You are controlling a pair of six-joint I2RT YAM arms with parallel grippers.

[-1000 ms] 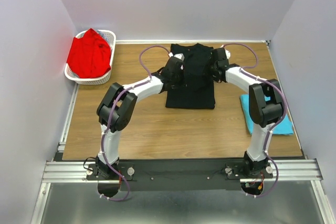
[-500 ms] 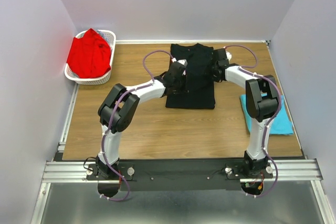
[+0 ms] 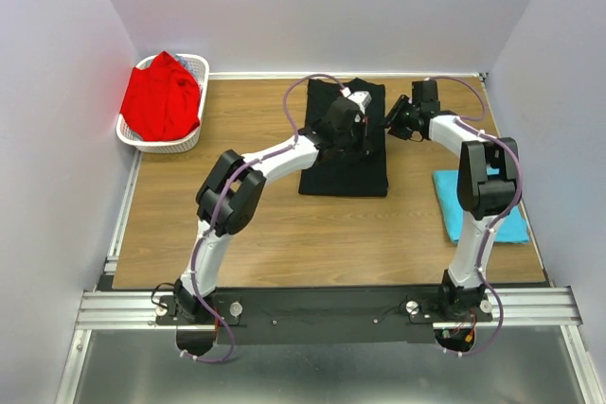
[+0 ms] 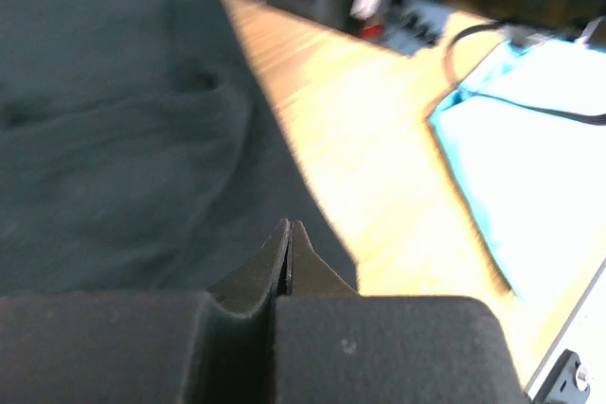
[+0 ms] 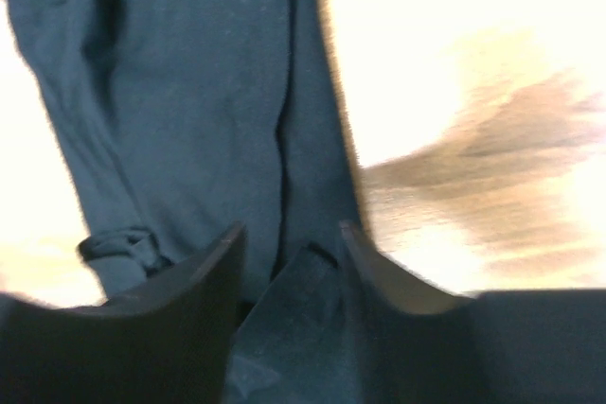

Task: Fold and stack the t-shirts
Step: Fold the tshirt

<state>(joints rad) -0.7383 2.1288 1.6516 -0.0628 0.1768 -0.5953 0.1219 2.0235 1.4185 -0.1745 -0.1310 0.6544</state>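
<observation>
T-shirt [image 3: 343,166], black, under left fingers [image 4: 254,283], beside right fingers [image 5: 194,281]

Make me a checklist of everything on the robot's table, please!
Surface: wooden table, no spills seen.
Job's things: black t-shirt partly folded at the middle back; turquoise t-shirt flat by the right edge; red t-shirt heaped in the white basket.
Clutter: only the white basket, by the far left corner.
Grippers: left gripper shut over the black t-shirt; right gripper open at that shirt's right edge.
Cables: purple cables loop off both arms.
Surroundings: pale walls on three sides; metal rail at the near edge.
</observation>
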